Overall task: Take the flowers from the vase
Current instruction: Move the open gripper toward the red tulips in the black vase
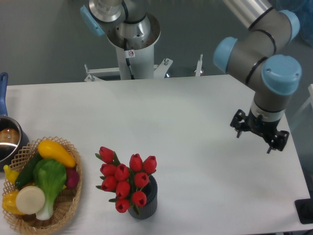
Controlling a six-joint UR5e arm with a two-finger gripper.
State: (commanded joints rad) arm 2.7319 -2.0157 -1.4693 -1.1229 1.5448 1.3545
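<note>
step: approach, nothing grabbed yet
tool: tool (pixel 258 136) hovers over the right side of the tabletop (pixel 195 112), jaws spread apart, empty, well apart from the flowers
tulips: red tulips (pixel 124 178) sit in the ribbed dark vase (pixel 145 201) near the front edge
next: probably swing left, drop over the bunch, close on it
basket: wicker basket (pixel 66 205) holds toy veggies

The flowers (pixel 124 178) stand in the vase (pixel 145 200) near the front edge of the table (pixel 195 107). Left of them sits a basket (pixel 66 205) holding vegetables (pixel 46 176), with a pot (pixel 9 139) behind it. The gripper (pixel 258 136) hangs over the table's right side, well apart from the flowers.
</note>
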